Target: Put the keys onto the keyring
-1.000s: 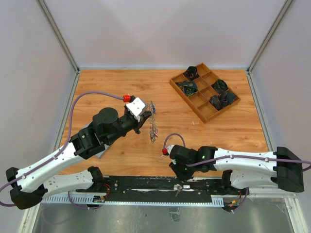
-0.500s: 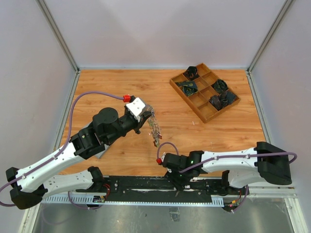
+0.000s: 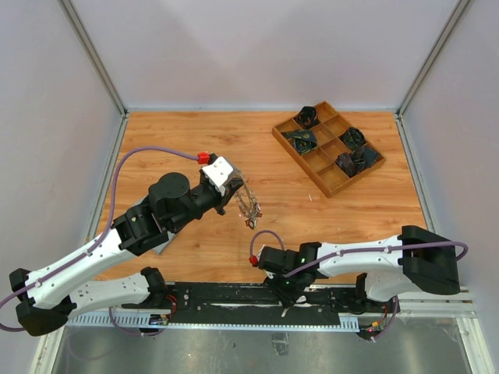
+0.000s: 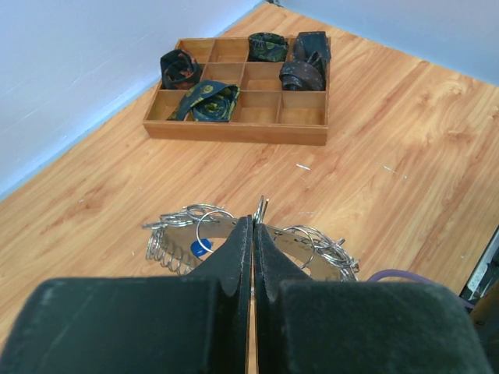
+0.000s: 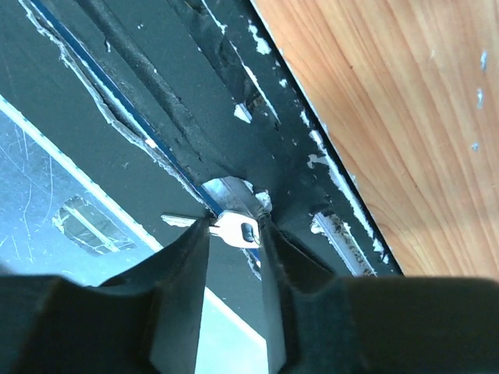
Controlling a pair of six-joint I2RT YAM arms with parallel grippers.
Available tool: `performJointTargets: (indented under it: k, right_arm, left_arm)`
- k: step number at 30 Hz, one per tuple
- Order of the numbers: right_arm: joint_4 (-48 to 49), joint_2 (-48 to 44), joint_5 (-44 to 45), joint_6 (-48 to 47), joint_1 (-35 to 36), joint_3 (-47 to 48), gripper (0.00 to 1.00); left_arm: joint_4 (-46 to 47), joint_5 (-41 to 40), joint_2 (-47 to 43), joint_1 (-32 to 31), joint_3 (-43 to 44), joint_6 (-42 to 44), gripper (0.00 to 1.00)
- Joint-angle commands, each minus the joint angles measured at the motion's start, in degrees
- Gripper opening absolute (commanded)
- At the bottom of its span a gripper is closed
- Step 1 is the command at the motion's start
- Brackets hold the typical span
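Note:
My left gripper [image 3: 236, 194] is shut on the keyring [image 3: 249, 206], a big silver ring crowded with small rings and keys, and holds it above the wooden table. In the left wrist view the keyring [image 4: 316, 248] fans out to both sides of the closed fingertips [image 4: 243, 234], with a blue tag [image 4: 201, 248] showing at the left. My right gripper [image 3: 285, 297] is down at the near edge over the black rail. In the right wrist view its jaws [image 5: 234, 225] stand apart around a silver key [image 5: 238, 231] lying on the rail; the key's blade runs under the left finger.
A wooden compartment tray [image 3: 301, 164] with dark rolled items stands at the back right, also seen in the left wrist view [image 4: 234, 132]. The black rail [image 3: 218, 294] and a metal ledge run along the near edge. A purple cable [image 3: 265, 235] loops by the right wrist.
The right arm has swung left and down onto the near rail, and its jaws have widened around the key. The hanging keyring has tilted a little to the right.

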Motion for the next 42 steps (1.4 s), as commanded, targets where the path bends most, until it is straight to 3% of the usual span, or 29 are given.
performJointTargets:
  k: [1, 6, 12, 27, 28, 31, 33, 42]
  right_arm:
    - [-1.42, 2.18, -0.02, 1.2, 0.78, -2.11, 0.26]
    - [-3.04, 0.54, 2.77, 2.22, 0.52, -1.82, 0.12]
    - [-4.85, -2.74, 5.77, 2.45, -0.83, -0.86, 0.02]
    - [-6.86, -13.2, 6.59, 1.47, -9.52, -1.74, 0.01]
    - [-6.52, -13.35, 5.55, 0.87, -9.47, -1.93, 0.03]
    - [-6.19, -12.45, 1.63, -0.97, -9.39, -2.94, 0.24]
    - [-5.36, -11.84, -0.57, -1.53, -8.45, -3.65, 0.29]
    - [-2.08, -8.18, -3.27, -1.86, -5.97, -4.75, 0.34]
  left_arm:
    - [4.48, 0.31, -0.81, 0.06, 0.86, -0.26, 0.01]
    - [4.85, 0.45, -0.56, 0.06, 0.9, -0.03, 0.01]
    - [4.96, 0.49, -0.33, 0.04, 1.0, 0.16, 0.01]
    - [4.8, 0.22, -0.73, 0.07, 0.79, 0.1, 0.0]
    - [4.7, 0.22, -0.79, 0.1, 0.8, 0.1, 0.01]
    - [4.7, 0.22, -0.87, 0.11, 0.64, 0.12, 0.01]
    - [4.85, 0.22, -0.88, 0.05, 0.55, 0.02, 0.01]
    - [5.41, 0.66, -0.44, 0.06, 0.43, 0.02, 0.0]
